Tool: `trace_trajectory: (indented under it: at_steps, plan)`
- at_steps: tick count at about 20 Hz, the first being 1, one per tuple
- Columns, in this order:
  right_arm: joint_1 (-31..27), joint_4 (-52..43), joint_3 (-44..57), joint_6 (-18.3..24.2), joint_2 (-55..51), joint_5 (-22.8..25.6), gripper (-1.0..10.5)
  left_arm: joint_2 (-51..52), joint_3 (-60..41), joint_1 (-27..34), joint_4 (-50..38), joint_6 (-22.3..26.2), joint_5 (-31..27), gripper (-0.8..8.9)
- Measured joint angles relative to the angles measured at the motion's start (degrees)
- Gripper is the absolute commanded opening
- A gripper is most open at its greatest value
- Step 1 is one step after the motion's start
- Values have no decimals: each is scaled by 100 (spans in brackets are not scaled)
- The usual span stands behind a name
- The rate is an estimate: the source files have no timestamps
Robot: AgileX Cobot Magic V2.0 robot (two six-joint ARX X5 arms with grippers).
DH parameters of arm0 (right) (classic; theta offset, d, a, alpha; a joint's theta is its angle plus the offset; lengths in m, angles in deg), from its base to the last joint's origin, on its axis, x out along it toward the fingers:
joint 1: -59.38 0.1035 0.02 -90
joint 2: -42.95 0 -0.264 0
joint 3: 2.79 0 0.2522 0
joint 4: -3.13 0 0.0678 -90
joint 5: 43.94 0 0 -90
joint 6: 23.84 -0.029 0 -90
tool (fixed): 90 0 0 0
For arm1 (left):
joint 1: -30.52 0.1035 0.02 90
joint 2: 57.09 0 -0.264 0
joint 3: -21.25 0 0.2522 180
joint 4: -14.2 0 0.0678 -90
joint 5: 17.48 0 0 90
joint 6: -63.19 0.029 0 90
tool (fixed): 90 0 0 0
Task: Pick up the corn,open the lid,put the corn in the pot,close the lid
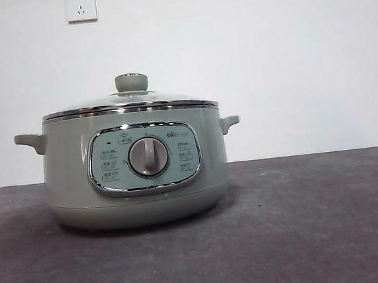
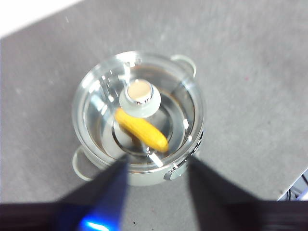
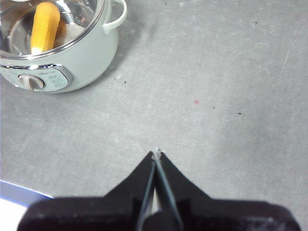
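The pale green pot stands on the grey table with the glass lid resting on its rim. Through the glass, the yellow corn lies on the pot's steel bottom, slanted under the lid's green knob. My left gripper hangs high above the pot, open, with nothing between its jaws. My right gripper is shut on nothing above bare table, well off to the side of the pot, where the corn also shows. Neither arm appears in the front view.
The pot's control panel with a silver dial faces the front camera, and small side handles stick out at both sides. A white wall with two sockets stands behind the table. Grey tabletop surrounds the pot.
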Motion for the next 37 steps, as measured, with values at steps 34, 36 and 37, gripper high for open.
trace_trajectory:
  at_steps: [34,36,37]
  plan:
    - [0,0,0,0,15,15,-16,6131,-10638,3147,-7890,-772,201,-1]
    - [0,0,0,0,28,15,-16,6218,-10638,3145,-7707,-721,35,-1]
    - [0,0,0,2,39,15,-16,6279,-10638,3145,-7595,-699,24,-1]
